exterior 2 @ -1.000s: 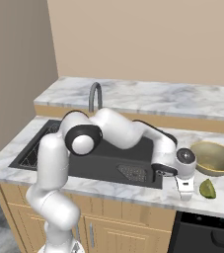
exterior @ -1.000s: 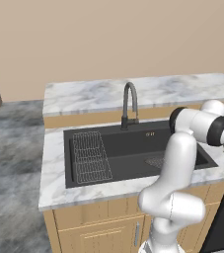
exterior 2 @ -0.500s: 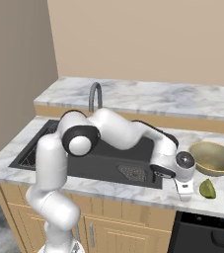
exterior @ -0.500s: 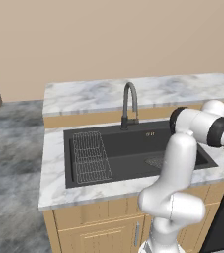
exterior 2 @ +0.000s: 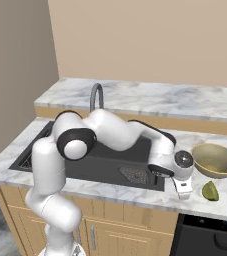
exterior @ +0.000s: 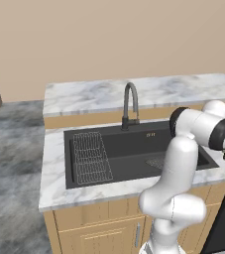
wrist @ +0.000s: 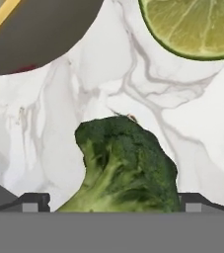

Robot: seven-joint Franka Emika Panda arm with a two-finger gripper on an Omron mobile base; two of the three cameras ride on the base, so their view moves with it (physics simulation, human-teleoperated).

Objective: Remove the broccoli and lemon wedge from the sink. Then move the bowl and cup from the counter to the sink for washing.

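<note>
Broccoli (wrist: 128, 168) between open gripper (wrist: 111, 202) fingertips

the large black rectangular sink basin (exterior 2: 110, 165) is set into the white grey-veined marble counter (exterior 2: 150, 197), with the dark curved faucet (exterior 2: 97, 95) at its far edge and the wire grid rack (exterior: 91, 156) in its left part. right of the sink, on the counter, sits the wide tan-yellow round bowl (exterior 2: 215, 160); the smooth yellow-green lemon wedge (exterior 2: 210, 191) lies nearer than it. the bumpy dark green broccoli floret (wrist: 126, 170) lies on the marble near the wedge.
</note>
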